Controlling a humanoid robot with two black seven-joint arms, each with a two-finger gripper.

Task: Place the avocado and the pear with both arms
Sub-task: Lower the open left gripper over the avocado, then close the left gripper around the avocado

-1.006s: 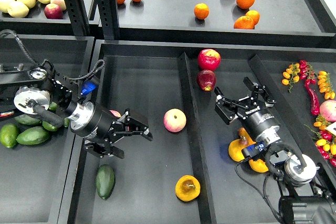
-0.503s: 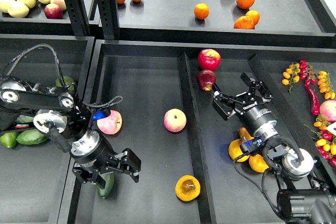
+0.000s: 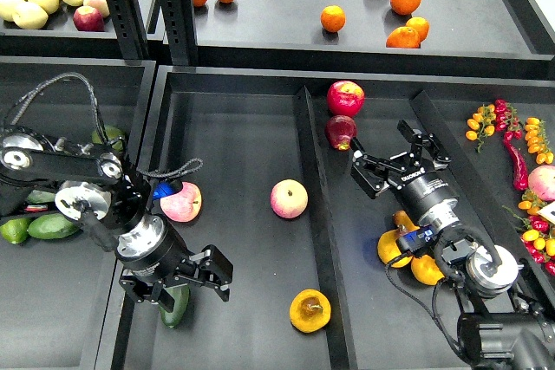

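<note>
1. Two fruits matter: the avocado and the pear. Both lie at the near end of the middle tray, avocado by its left wall, pear by its right divider.
2. Left gripper sits directly over the avocado's upper end, hiding part of it; only the dark green lower part shows below the fingers.
3. Left jaws stand spread, one finger to each side of the fruit. Whether the pads already touch the skin, cannot tell. Nothing looks lifted.
4. Step in hand, as I judge it: grasp the avocado. Best to settle the fingers across its narrow width, near the middle of its length, then squeeze gently; the smooth egg shape could squirt out if pinched near a tip.
5. Right gripper hovers right of the tray divider, well apart from the pear, fingers splayed wide, holding nothing.
6. Pear lies with its brown stem patch facing up. The right arm must cross the divider to reach it.
7. Pink apple rests mid-tray, beyond the pear; another lies just beyond the left wrist. Neither is wanted.
</note>
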